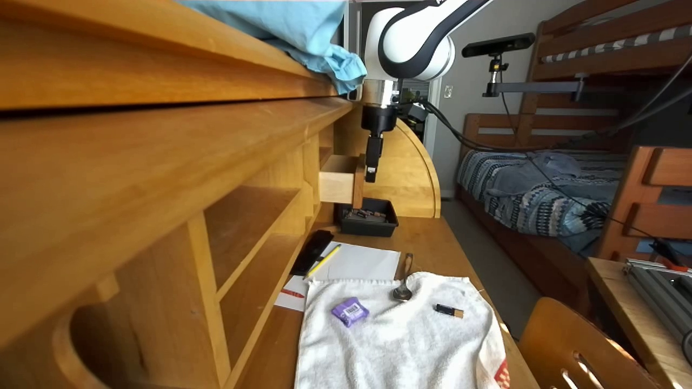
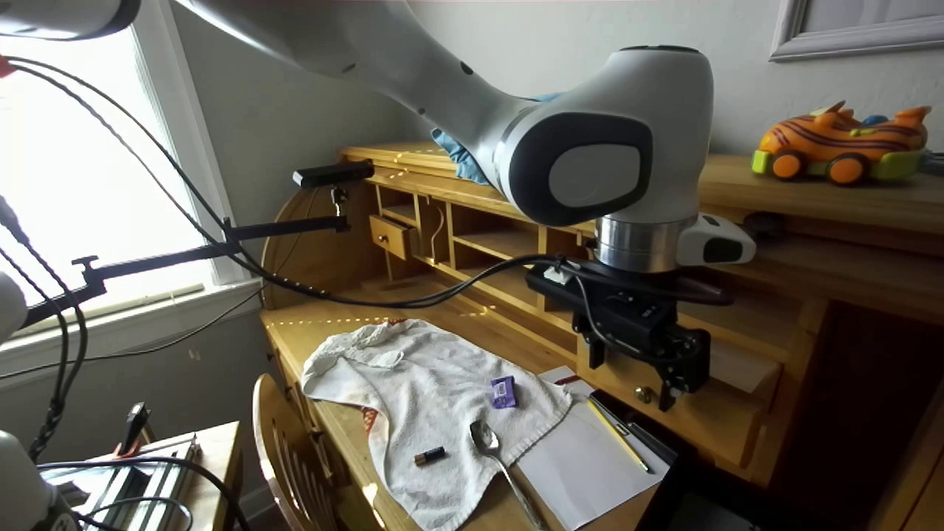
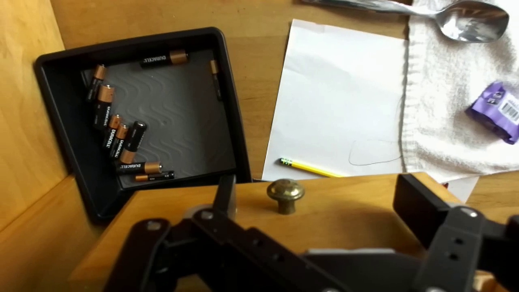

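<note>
Brass knob (image 3: 286, 190) on the front of the drawer (image 3: 348, 207), which juts out above the table (image 3: 255, 81). Claw (image 3: 318, 192): jaws wide apart; in the wrist view the knob shows between them, clear of both. Tray (image 3: 231, 121) below the drawer holds loose batteries (image 3: 104, 108). Beside it, paper (image 3: 336, 93) with a pencil (image 3: 312, 168); next, towel (image 3: 446, 89) bearing a packet (image 3: 496, 111) and the bowl end of a spoon (image 3: 470, 24). In an exterior view, a single cell (image 1: 449, 310) lies on the towel.
</note>
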Controlling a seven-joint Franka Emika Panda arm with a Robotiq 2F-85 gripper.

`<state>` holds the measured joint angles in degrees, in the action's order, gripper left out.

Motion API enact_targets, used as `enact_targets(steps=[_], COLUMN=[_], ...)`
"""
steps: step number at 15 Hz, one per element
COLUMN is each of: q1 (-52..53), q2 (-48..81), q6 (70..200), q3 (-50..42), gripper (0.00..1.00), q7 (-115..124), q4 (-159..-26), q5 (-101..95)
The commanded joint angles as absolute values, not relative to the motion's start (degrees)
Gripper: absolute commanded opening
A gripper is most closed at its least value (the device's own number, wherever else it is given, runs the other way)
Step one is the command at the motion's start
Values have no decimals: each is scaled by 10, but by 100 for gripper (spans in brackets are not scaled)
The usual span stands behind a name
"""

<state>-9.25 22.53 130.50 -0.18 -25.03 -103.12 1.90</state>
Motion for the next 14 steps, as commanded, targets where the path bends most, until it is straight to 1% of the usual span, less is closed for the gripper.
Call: enact_targets(steps=[1,4,14], q1=[-83,-83,-85], q2=[243,253,265], q6=[1350,1398,1470], q3=[-13,-13,-6], gripper=[100,100,100], q7=[-227,-229,-235], q4=[-1028,-1028,-1029], q5=[-9,-15,-12])
